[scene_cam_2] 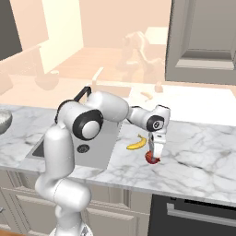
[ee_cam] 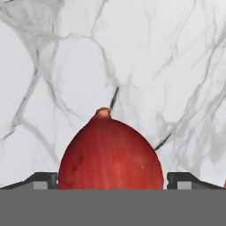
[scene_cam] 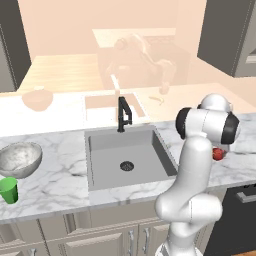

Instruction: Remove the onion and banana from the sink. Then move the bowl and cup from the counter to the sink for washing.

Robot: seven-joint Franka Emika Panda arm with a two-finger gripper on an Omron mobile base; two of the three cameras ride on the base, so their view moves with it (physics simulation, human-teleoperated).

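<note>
The red onion (ee_cam: 110,154) rests on the white marble counter (scene_cam_2: 198,143) to the right of the sink (scene_cam: 107,150). My gripper (scene_cam_2: 154,154) points down around it, open, with a fingertip (ee_cam: 44,178) a small gap away on each side. The onion (scene_cam_2: 151,158) shows between the fingers, and its edge (scene_cam: 218,154) peeks out behind my arm. The yellow banana (scene_cam_2: 137,143) lies on the counter just left of the onion. The speckled bowl (scene_cam: 19,159) and the green cup (scene_cam: 8,190) stand on the counter left of the sink.
A black faucet (scene_cam: 122,114) rises at the back of the sink and the round drain (scene_cam: 127,166) sits in its floor. A dark appliance front (scene_cam_2: 193,212) lies below the counter on the right. Bare marble stretches right of the onion.
</note>
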